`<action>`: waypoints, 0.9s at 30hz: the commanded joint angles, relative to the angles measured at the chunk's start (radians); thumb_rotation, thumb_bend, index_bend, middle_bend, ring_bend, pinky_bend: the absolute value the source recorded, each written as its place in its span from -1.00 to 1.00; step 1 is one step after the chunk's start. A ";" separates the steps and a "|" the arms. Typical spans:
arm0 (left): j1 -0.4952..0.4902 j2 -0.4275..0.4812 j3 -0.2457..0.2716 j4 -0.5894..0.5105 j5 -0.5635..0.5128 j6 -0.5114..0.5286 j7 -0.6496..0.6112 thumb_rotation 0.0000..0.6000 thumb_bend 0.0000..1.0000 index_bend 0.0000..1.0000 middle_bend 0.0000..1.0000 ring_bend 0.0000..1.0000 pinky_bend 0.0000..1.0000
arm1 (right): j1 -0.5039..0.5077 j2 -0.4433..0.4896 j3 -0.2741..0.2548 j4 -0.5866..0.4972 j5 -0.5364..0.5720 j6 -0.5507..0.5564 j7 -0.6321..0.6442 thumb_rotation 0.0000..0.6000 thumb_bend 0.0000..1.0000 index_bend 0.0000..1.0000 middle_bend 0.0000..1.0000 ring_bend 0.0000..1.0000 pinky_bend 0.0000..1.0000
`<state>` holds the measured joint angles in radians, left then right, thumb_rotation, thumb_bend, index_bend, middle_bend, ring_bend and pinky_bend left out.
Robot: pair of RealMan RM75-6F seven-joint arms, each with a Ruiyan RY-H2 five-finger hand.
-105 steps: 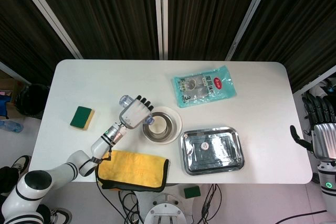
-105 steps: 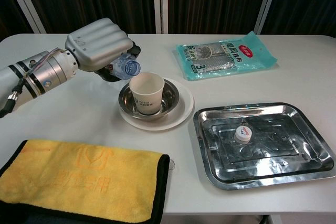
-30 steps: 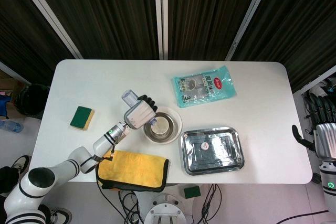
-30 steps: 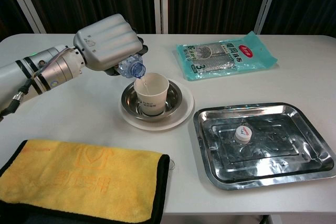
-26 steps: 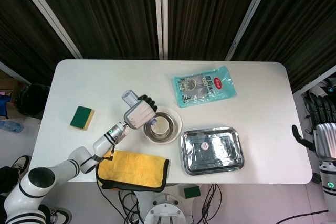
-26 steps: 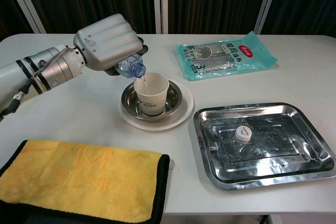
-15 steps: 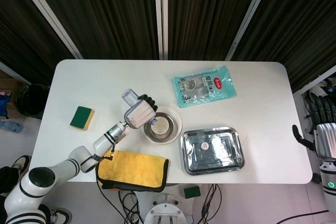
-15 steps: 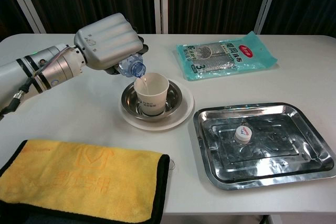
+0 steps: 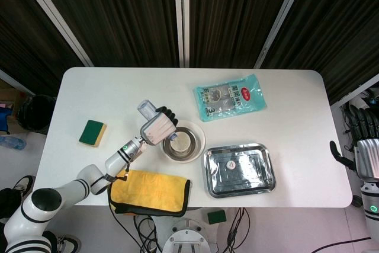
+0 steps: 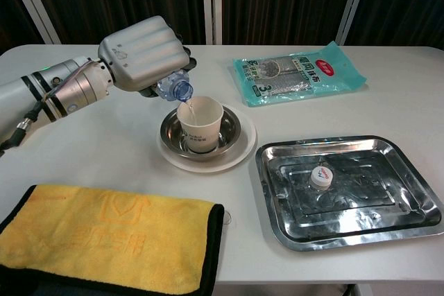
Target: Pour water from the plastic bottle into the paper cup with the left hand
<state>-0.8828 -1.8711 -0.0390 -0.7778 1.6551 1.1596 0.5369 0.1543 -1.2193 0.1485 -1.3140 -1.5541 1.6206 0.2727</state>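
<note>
My left hand [image 10: 142, 54] [image 9: 156, 127] grips the clear plastic bottle [image 10: 175, 88] [image 9: 145, 109], tipped over with its open mouth just above the rim of the white paper cup [image 10: 199, 125] [image 9: 183, 140]. A thin stream of water runs from the mouth into the cup. The cup stands upright in a steel bowl [image 10: 226, 133] on a white plate [image 10: 239, 154]. My hand covers most of the bottle. My right hand [image 9: 365, 149] hangs past the table's right edge, fingers spread, holding nothing.
A steel tray [image 10: 388, 221] at front right holds the white bottle cap [image 10: 320, 177]. A folded yellow towel [image 10: 104, 240] lies at front left. A teal packet [image 10: 298, 71] lies at the back. A green sponge [image 9: 92, 132] sits at the left.
Since 3.5 s ago the left hand has moved the bottle closer over the cup and tipped it further, and water now flows. Over the last second little has moved.
</note>
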 commanded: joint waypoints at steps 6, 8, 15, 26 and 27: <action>0.000 -0.002 -0.001 0.001 -0.002 -0.001 -0.004 1.00 -0.15 0.47 0.40 0.09 0.35 | 0.001 0.000 0.000 0.001 0.000 -0.002 -0.001 1.00 -0.27 -1.00 -1.00 -1.00 -1.00; 0.000 -0.003 -0.001 0.001 -0.002 -0.001 -0.006 1.00 -0.15 0.47 0.40 0.09 0.35 | 0.002 0.000 0.000 0.001 0.001 -0.003 0.000 1.00 -0.27 -1.00 -1.00 -1.00 -1.00; 0.000 -0.004 -0.005 -0.006 -0.007 0.000 -0.026 1.00 -0.15 0.47 0.40 0.09 0.35 | 0.001 -0.001 -0.001 0.003 0.001 -0.003 0.001 1.00 -0.27 -1.00 -1.00 -1.00 -1.00; 0.002 -0.001 -0.035 -0.055 -0.050 -0.022 -0.082 1.00 -0.15 0.47 0.40 0.09 0.35 | 0.001 -0.001 0.000 0.004 0.005 -0.007 0.007 1.00 -0.27 -1.00 -1.00 -1.00 -1.00; 0.004 0.003 -0.041 -0.070 -0.061 -0.028 -0.095 1.00 -0.15 0.47 0.40 0.09 0.35 | 0.001 -0.002 0.000 0.005 0.005 -0.008 0.008 1.00 -0.27 -1.00 -1.00 -1.00 -1.00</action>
<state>-0.8821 -1.8730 -0.0706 -0.8297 1.6090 1.1416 0.4587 0.1557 -1.2207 0.1484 -1.3091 -1.5489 1.6129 0.2802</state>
